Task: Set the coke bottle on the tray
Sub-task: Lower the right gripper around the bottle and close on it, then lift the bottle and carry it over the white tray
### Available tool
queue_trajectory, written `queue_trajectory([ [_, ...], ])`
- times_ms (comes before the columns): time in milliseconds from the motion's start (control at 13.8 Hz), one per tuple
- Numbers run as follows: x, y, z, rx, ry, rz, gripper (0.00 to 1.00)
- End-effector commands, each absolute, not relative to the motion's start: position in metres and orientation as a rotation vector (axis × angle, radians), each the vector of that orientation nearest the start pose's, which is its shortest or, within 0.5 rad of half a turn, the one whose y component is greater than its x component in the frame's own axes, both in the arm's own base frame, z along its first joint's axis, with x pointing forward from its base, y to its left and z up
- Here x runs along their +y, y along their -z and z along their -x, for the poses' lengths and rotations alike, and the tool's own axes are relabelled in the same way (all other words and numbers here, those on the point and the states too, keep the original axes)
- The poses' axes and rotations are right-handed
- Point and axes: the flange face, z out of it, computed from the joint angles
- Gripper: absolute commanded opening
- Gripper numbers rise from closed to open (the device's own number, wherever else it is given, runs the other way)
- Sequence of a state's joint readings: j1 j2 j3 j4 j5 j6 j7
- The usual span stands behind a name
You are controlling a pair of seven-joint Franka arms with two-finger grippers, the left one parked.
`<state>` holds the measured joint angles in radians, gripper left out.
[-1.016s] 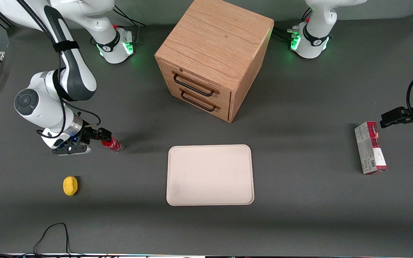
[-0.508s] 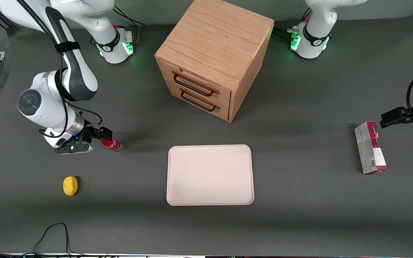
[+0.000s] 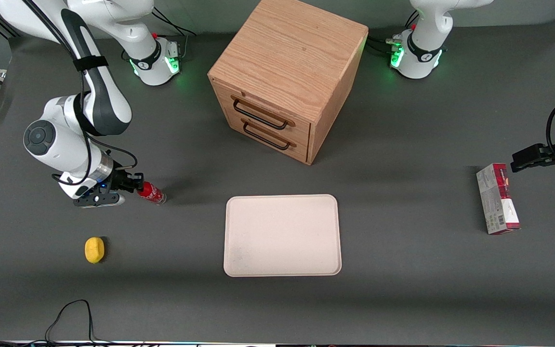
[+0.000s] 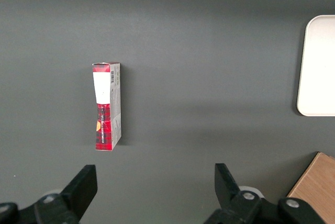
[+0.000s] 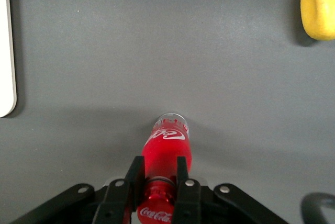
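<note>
The coke bottle [image 3: 151, 193] stands upright on the dark table toward the working arm's end, red cap toward the gripper, clear base down. My right gripper [image 3: 135, 185] is shut on the coke bottle at its neck; in the right wrist view the two black fingers [image 5: 135, 179] press against the neck just below the red cap, with the bottle [image 5: 166, 148] reaching down from the gripper [image 5: 159, 174]. The cream tray [image 3: 282, 235] lies flat near the table's middle, well apart from the bottle; its rim edge shows in the right wrist view [image 5: 6, 67].
A yellow lemon [image 3: 94, 249] lies nearer the front camera than the gripper, and shows in the right wrist view [image 5: 319, 5]. A wooden two-drawer cabinet [image 3: 287, 77] stands farther back. A red-and-grey carton [image 3: 497, 198] lies toward the parked arm's end.
The gripper's fingers have closed in on the bottle's neck. The arm has shifted slightly; the bottle stays in the same spot on the table.
</note>
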<state>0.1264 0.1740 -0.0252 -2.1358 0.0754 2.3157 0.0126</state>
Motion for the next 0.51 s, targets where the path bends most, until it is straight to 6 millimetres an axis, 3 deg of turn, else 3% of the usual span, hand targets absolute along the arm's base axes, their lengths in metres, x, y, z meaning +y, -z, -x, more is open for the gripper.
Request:
queue_trajectory([
  [0, 0.059, -0.337, -0.559, -0.081, 0.032, 3.092, 0.00],
  [145, 0.061, -0.371, -0.569, -0.084, -0.006, 3.087, 0.00],
  [435, 0.062, -0.489, -0.599, -0.085, -0.116, 3.080, 0.00],
])
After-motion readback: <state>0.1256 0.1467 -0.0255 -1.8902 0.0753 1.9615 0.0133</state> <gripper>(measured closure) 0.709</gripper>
